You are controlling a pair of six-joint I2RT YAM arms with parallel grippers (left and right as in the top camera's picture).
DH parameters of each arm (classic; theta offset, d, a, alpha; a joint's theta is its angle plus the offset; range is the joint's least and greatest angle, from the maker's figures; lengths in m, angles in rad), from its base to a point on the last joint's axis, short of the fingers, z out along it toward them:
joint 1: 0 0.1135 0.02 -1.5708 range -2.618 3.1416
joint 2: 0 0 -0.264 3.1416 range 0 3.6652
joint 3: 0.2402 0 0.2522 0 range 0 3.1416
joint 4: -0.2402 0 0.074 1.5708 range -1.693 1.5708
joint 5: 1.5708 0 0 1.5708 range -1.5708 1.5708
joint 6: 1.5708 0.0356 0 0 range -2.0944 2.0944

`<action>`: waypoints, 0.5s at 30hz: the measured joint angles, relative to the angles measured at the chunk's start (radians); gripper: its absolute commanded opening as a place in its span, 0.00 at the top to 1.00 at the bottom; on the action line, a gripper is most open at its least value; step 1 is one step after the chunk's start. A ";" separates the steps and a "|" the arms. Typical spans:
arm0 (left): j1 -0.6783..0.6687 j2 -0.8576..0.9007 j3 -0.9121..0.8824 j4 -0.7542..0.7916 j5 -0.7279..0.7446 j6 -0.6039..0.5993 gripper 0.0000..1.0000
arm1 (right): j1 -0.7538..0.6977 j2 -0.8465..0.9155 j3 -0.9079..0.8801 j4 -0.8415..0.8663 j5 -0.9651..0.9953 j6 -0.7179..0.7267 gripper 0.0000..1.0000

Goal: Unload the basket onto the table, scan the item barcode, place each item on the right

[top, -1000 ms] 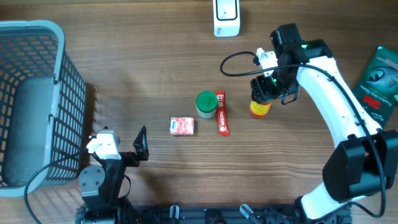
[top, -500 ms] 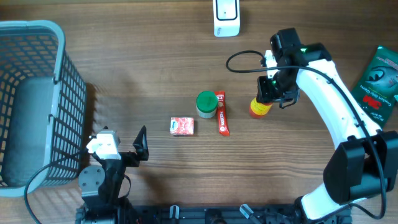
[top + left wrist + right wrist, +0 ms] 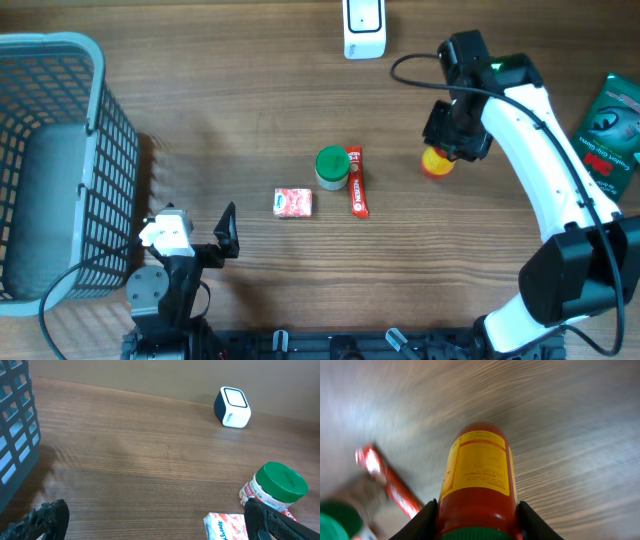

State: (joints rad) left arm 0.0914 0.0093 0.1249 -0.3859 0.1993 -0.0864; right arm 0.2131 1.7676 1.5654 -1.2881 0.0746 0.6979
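Red bottle [image 3: 479, 467]: right of the tabletop's [image 3: 250, 120] centre, well right of the green-lidded jar [image 3: 332, 168], yellow label showing.
Right gripper [image 3: 478, 522]: partly closed, pinching the bottle from both sides.
Left gripper [image 3: 155, 524]: spread wide, empty, near the front edge.

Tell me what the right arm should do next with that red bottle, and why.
Probably set the red bottle down about where it is and let go. The right claw grips the bottle, and the table around it is clear.
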 measured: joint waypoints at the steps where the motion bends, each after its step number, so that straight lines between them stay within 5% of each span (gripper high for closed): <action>1: 0.000 0.000 0.000 0.000 0.000 0.000 0.00 | 0.000 0.000 0.005 -0.009 0.021 0.069 0.69; 8: 0.000 0.000 0.000 0.000 0.000 0.000 0.00 | 0.024 0.000 -0.049 0.006 0.119 0.553 0.68; 12: 0.000 0.000 0.000 0.000 0.000 0.000 0.00 | 0.061 0.000 -0.100 0.004 0.134 0.742 0.47; 15: 0.000 0.000 0.000 0.000 0.000 0.000 0.00 | 0.071 0.000 -0.103 0.034 0.132 0.815 0.45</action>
State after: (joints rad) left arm 0.0914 0.0093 0.1249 -0.3859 0.1993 -0.0864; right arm 0.2844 1.7679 1.4628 -1.2537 0.2070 1.5131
